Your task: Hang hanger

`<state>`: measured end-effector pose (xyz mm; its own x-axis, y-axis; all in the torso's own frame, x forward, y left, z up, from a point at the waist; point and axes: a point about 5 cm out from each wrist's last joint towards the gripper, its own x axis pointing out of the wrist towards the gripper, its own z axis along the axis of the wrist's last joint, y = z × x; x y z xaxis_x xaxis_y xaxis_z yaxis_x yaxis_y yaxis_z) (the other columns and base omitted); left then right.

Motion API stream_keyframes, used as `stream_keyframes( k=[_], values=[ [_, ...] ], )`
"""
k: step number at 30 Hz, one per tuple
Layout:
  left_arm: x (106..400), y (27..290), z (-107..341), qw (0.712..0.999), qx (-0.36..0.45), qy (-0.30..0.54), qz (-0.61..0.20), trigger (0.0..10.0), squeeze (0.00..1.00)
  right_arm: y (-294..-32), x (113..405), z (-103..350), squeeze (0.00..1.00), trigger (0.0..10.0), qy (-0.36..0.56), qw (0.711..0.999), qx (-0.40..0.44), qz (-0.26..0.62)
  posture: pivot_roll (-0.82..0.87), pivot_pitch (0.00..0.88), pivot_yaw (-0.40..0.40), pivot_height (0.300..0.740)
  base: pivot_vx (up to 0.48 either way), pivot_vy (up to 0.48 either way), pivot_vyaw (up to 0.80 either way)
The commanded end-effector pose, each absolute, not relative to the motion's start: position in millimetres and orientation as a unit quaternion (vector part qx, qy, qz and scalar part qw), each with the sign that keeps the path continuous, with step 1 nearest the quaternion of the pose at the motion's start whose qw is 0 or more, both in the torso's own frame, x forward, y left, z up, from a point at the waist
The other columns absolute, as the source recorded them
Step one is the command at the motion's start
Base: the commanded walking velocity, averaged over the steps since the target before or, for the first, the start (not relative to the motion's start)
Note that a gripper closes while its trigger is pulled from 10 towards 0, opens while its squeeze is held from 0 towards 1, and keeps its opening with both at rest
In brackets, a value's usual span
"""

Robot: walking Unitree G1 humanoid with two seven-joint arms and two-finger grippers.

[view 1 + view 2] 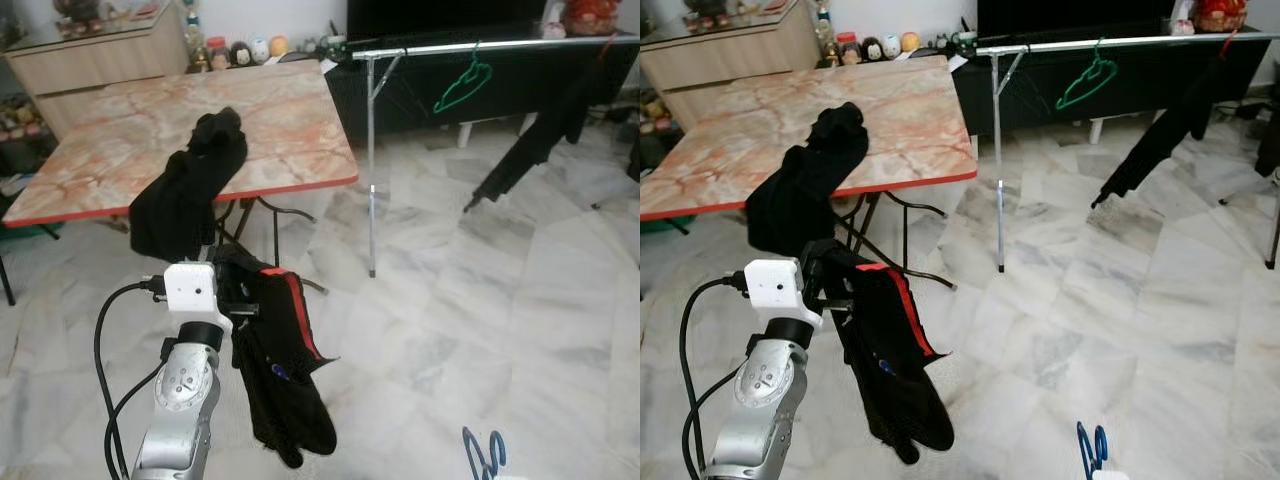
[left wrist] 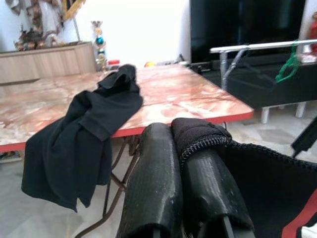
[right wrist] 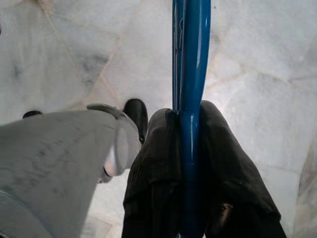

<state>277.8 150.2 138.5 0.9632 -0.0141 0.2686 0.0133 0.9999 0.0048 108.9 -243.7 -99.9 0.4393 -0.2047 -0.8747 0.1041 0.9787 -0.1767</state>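
Step now: the robot stands on the marble floor (image 1: 480,330) with both grippers full; I think it is getting ready to put the cloth on the hanger, or to carry the hanger to the rail; hanging is not yet done

Left gripper (image 2: 185,163): its two black fingers are closed tight on a black garment with a red stripe (image 1: 285,360); the garment hangs down in front of the robot, near the table edge

Right gripper (image 3: 190,163): its fingers are pressed shut on a blue hanger (image 3: 190,74); the blue hanger sits low on the robot's right side, and its hook end peeks up at the bottom of the head view (image 1: 485,455)

Rail: a silver clothes rack (image 1: 480,47) stands across the room, well apart from the robot; a green hanger (image 1: 462,85) hangs on it already; a dark garment (image 1: 535,150) hangs farther along it

Next move: I think the robot must walk closer to the rail; then lift the blue hanger high so its hook goes over the bar; the cloth could slip if the arms swing

Table (image 1: 290,130): a black cloth (image 1: 190,185) lies on it and droops over the front edge

Containers: no box or basket that I can see; some small jars (image 1: 240,50) stand by the far wall, too small to tell what is inside
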Motion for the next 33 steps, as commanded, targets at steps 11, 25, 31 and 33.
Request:
stream_keyframes(
  k=[11,25,31,33],
  values=[
    [282.5,152.8,153.3,0.988,0.006,-0.153,-0.004,10.0,0.0,-241.0,114.8,-98.8,0.0,10.0,0.515,0.852,-0.053,-0.08,-0.14,0.0,0.096,0.732,0.456,0.0,0.0],
    [316.2,152.3,199.1,0.98,0.01,-0.196,-0.021,10.0,0.0,-240.2,120.6,-97.4,0.0,10.0,0.512,0.854,-0.056,-0.078,-0.09,0.0,0.064,0.732,0.462,0.0,0.0],
    [346.5,146.4,262.8,0.965,0.002,-0.261,-0.035,10.0,0.0,-238.6,123.4,-97.1,0.0,10.0,0.51,0.855,-0.054,-0.078,-0.08,0.0,0.063,0.732,0.457,0.0,0.0],
    [354.0,144.0,283.2,0.959,0.004,-0.281,-0.043,10.0,0.0,-238.2,124.0,-97.0,0.0,10.0,0.51,0.855,-0.054,-0.078,-0.09,0.0,0.065,0.732,0.454,0.0,0.0]
  ],
)
